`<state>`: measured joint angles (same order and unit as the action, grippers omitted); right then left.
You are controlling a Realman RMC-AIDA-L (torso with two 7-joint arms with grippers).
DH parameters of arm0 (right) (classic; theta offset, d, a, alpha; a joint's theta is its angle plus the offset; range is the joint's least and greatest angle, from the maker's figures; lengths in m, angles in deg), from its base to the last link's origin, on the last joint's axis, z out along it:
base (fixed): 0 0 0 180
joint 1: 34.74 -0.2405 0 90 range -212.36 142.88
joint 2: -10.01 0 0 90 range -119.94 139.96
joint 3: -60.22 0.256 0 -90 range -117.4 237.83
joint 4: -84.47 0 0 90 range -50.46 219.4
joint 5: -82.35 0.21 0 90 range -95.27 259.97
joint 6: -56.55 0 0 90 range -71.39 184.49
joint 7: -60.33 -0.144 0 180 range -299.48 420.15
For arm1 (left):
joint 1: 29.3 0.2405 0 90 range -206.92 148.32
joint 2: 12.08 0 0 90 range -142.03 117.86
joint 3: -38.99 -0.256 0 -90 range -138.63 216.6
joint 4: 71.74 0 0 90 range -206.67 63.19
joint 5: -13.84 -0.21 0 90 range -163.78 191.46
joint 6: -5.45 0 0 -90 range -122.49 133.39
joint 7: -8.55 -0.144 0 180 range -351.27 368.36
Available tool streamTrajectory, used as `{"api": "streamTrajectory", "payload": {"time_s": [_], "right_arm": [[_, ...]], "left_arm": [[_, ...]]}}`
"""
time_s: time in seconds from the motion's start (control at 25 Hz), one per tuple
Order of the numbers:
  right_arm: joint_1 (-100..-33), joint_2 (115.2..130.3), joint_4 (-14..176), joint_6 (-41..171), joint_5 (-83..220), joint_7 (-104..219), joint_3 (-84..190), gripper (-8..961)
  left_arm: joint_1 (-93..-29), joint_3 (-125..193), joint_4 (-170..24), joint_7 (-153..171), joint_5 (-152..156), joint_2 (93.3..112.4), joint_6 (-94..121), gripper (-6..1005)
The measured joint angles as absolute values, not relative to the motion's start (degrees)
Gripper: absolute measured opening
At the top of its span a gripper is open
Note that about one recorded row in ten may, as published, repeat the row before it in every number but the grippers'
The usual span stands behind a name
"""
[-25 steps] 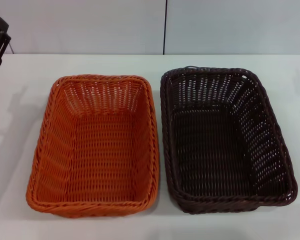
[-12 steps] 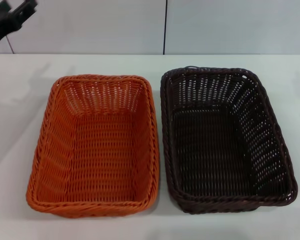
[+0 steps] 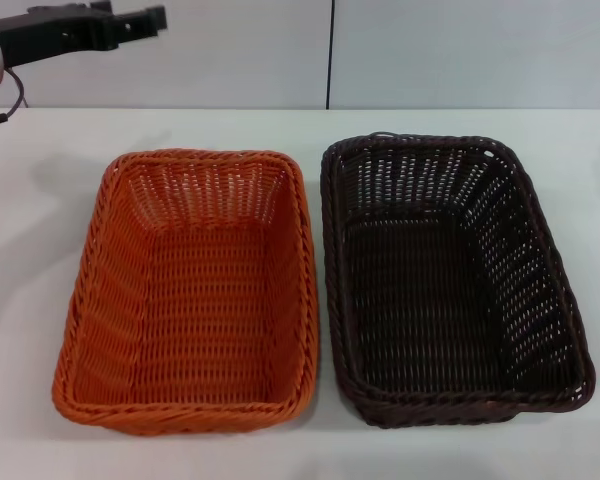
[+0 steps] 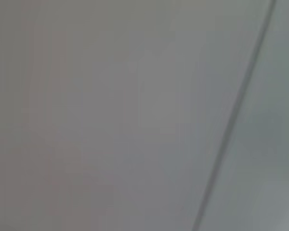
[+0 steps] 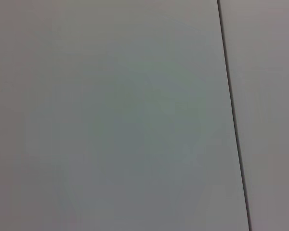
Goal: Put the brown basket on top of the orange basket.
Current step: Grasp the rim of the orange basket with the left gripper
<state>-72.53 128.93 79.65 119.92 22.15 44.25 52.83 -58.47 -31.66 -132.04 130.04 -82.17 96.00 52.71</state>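
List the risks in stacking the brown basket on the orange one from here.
1. The brown basket and orange basket sit almost rim to rim, so lifting one may drag the other.
2. The left gripper is high at the far left, away from the brown basket; a reach across passes over the orange basket.

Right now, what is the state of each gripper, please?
Left gripper: high beyond the orange basket, holding nothing; open.
Right gripper: not in view.
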Motion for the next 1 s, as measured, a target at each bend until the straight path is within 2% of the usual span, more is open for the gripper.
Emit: {"api": "streamTrajectory", "payload": {"time_s": [0.28, 0.44, 0.6, 0.72, 0.76, 0.88, 1.0], "right_arm": [[-72.91, 128.85, 79.1, 120.1, 22.15, 44.32, 52.92, 576], [-72.93, 128.78, 78.49, 120.23, 22.15, 44.34, 53.77, 576], [-72.9, 128.74, 78.11, 120.32, 22.15, 44.34, 54.72, 576], [-73.01, 128.68, 77.76, 120.39, 22.15, 44.34, 55.11, 576], [-73.08, 128.66, 77.6, 120.39, 22.15, 44.34, 55.12, 576], [-73.34, 128.64, 77.43, 120.42, 22.15, 44.34, 55.13, 576], [-73.67, 128.59, 77.34, 120.44, 22.15, 44.34, 55.12, 577]], "left_arm": [[-64.9, -17.45, -138.28, 150.36, -112.99, 98.9, 74.76, 830], [-65.31, -16.87, -141.52, 155.78, -119.01, 98.92, 79.6, 830], [-63.29, -16.4, -149.99, 161.77, -124.48, 100.61, 86.27, 830], [-63.29, -16.4, -149.99, 161.77, -124.48, 100.61, 86.27, 830], [-62.1, -16.28, -153.41, 164.02, -128.56, 102.17, 89.69, 830], [-60.06, -15.42, -154.14, 164.72, -132.24, 104.65, 91.04, 830], [-59.04, -14.85, -153.98, 164.71, -133.04, 105.41, 90.67, 830]]}}
